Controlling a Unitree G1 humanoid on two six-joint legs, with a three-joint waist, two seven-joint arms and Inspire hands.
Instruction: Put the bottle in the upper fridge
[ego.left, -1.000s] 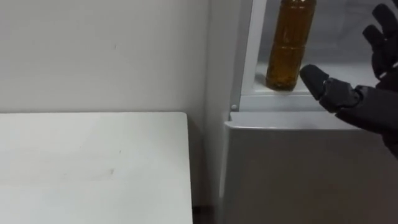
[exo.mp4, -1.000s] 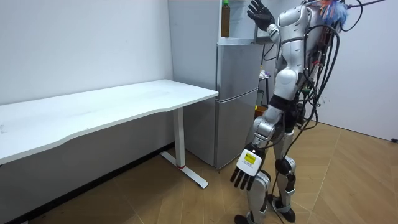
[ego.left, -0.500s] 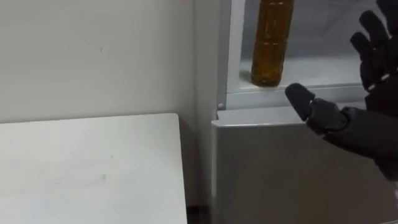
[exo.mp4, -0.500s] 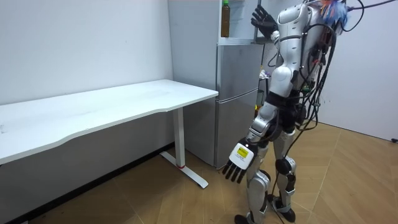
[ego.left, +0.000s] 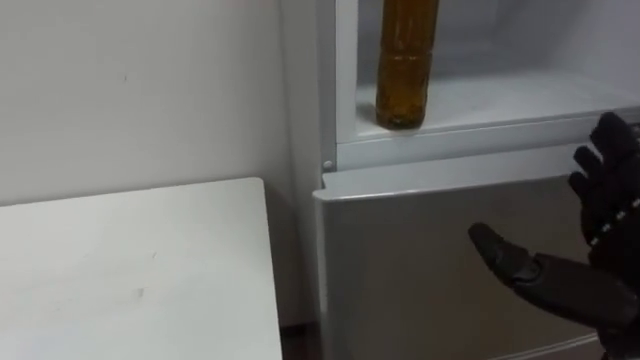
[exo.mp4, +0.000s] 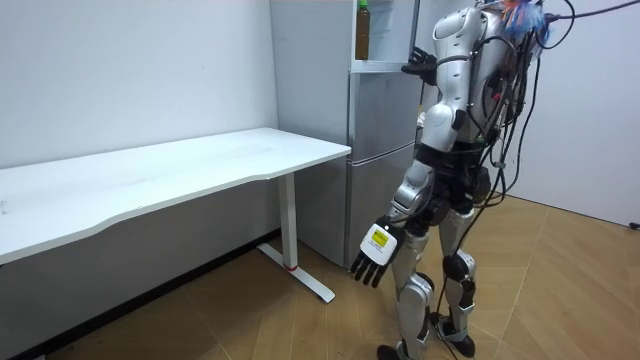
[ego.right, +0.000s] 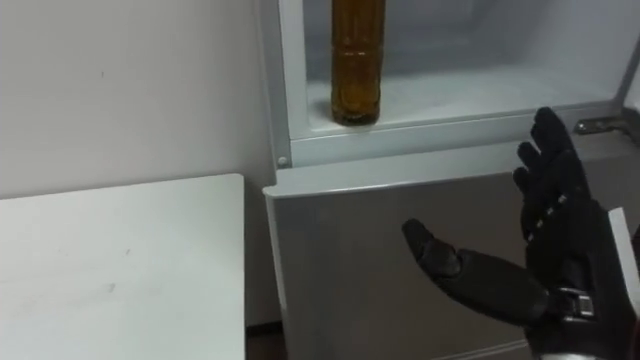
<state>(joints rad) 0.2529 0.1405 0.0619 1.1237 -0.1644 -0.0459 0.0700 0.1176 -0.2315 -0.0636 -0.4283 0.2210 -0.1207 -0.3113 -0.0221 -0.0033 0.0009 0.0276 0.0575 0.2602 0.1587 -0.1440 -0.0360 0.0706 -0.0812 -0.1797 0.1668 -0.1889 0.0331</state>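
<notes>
The bottle is tall, filled with amber liquid, and stands upright at the front left corner of the open upper fridge compartment. Nothing touches it. My right hand is open, fingers spread and thumb out to the left. It hangs below and to the right of the bottle, in front of the shut lower fridge door. In the right eye view the bottle and the right hand stand the same way. In the room view my left hand hangs open by my thigh, and I stand facing the fridge.
A white table stands to the left of the fridge, against the wall, with a narrow gap between them. In the room view the table stretches far to the room view's left over a wooden floor.
My right hand has dropped from beside the bottle to in front of the lower door. The bottle stays on the shelf. My left arm has swung forward, and the view has shifted.
</notes>
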